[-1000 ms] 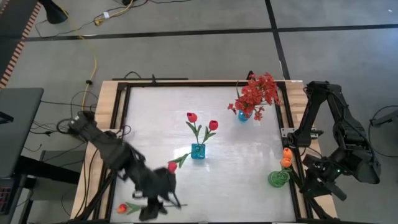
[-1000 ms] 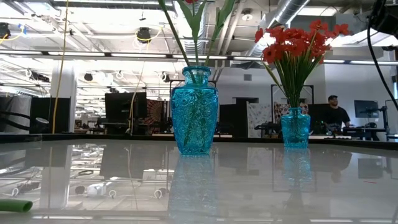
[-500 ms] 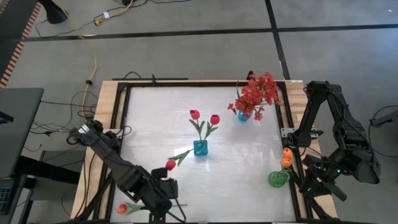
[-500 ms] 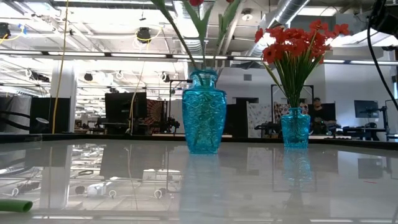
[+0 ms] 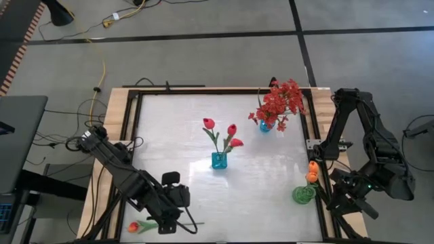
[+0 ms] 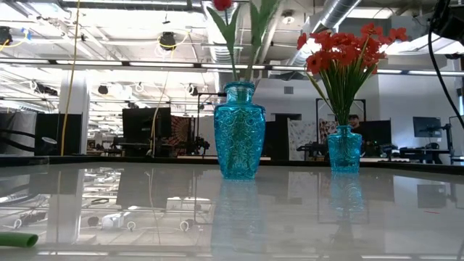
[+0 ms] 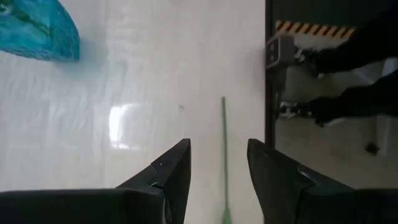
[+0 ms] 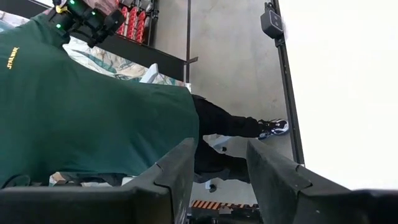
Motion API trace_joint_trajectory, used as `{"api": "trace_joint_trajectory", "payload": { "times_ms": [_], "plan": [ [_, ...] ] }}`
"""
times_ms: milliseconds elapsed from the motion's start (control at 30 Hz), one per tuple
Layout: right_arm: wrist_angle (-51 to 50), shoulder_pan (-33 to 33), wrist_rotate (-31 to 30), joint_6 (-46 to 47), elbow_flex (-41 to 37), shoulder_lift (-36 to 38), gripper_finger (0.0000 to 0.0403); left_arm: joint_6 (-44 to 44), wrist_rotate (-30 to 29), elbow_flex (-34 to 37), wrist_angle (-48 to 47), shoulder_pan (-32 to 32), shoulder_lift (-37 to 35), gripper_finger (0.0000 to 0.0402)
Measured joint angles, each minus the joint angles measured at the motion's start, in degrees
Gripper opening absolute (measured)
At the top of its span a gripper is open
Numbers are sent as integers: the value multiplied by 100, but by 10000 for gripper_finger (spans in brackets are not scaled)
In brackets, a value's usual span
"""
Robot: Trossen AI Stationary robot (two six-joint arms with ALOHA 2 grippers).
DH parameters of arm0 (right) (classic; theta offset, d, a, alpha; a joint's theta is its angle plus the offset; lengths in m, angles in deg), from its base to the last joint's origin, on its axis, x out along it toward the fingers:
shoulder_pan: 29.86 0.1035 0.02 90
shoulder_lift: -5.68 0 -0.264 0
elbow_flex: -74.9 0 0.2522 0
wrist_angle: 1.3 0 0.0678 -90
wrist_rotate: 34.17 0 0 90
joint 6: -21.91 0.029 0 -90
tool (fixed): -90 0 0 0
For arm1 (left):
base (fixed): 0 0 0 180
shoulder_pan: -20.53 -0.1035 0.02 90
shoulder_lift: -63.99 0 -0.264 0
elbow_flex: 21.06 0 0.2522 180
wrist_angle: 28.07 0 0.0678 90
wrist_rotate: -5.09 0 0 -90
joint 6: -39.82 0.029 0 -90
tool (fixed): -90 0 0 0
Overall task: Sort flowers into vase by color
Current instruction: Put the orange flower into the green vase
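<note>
An orange tulip [image 5: 133,226] lies at the table's near left, its thin green stem [image 7: 224,155] flat on the table. My left gripper [image 5: 173,224] [image 7: 219,158] stands open over that stem, pointing steeply down, one finger on either side and neither touching it. The middle blue vase [image 5: 218,161] [image 6: 239,130] holds three red flowers [image 5: 231,129]. A smaller blue vase [image 5: 265,126] at the far right holds a red spray [image 5: 279,100]. A green vase [image 5: 303,195] at the right edge holds orange tulips [image 5: 312,171]. My right gripper [image 5: 344,198] [image 8: 221,168] waits open beyond the right edge.
The table's dark frame rail [image 7: 268,124] runs close beside the stem. A person in a green shirt [image 8: 93,93] stands past the near edge, shoes [image 7: 323,109] on the floor. Bare white tabletop [image 5: 176,135] lies between the vases and the left edge.
A red flower that leaned out of the middle vase toward the near left has swung up and now stands in it, tipped to the right. The vase slid a little toward the table's right. My left gripper sank and tipped downward over the tulip's stem.
</note>
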Motion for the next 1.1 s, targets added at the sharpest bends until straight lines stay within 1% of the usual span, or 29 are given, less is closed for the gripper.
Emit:
{"api": "trace_joint_trajectory", "payload": {
  "times_ms": [100,200,367,533,633,733,867,933,1100],
  "plan": [
    [-2,0,0,1,0,0,172,102,127,93,-42,49,35,144],
    [-5,0,0,2,0,-2,172,115,360,439,169,81,54,144],
    [-6,0,-4,-26,0,-7,172,-106,754,1335,862,191,57,144],
    [-44,0,-4,-33,0,-11,172,-276,1135,2467,1968,501,61,144],
    [-68,0,-4,-45,0,-11,172,-467,1020,3031,2339,716,62,144],
    [-71,0,-4,-44,0,-9,172,-768,919,3486,2509,873,62,144],
    [-66,0,-2,-42,0,-9,172,-974,1151,3995,3531,1069,62,144],
    [-53,0,-2,-43,0,-9,172,-980,1165,4199,3963,1202,62,144],
    [-50,0,-2,-33,0,-9,172,-1380,773,4501,3906,1349,62,144]
  ]
}}
